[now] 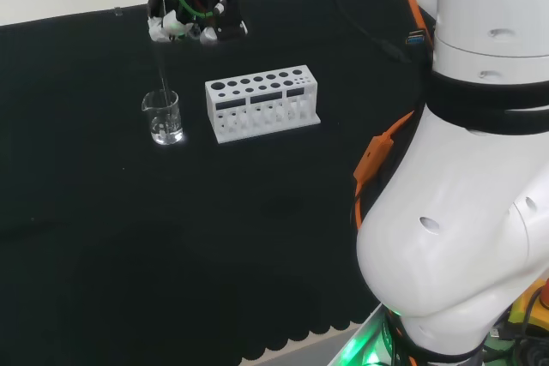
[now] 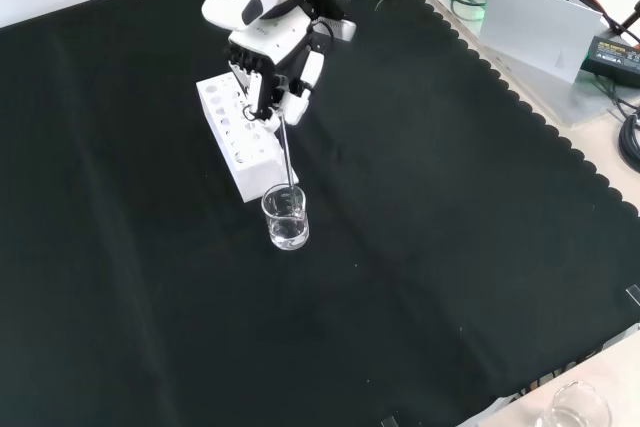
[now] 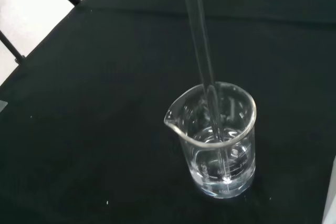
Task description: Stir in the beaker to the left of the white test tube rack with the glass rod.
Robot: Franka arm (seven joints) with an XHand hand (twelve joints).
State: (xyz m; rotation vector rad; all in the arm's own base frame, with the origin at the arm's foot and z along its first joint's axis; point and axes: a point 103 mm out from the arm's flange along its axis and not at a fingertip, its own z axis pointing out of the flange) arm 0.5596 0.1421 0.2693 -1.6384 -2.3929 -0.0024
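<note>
Glass rod (image 3: 207, 72) stood in the beaker (image 1: 162, 117), tip near its base, left of the rack (image 1: 262, 102) in the head view; hand (image 2: 270, 77) pinched the rod's top. A wide sweep could tip the light beaker

I'm working in what looks like a lab. A black cloth (image 1: 257, 237) covers the bench, and the white test tube rack (image 1: 262, 102) stands on it. Just left of the rack in the head view sits a clear glass beaker (image 1: 162, 117) with a glass rod (image 3: 202, 56) standing in it. Well beyond the rack in the front view, off the cloth, lie cables (image 2: 625, 117) and electronics.
</note>
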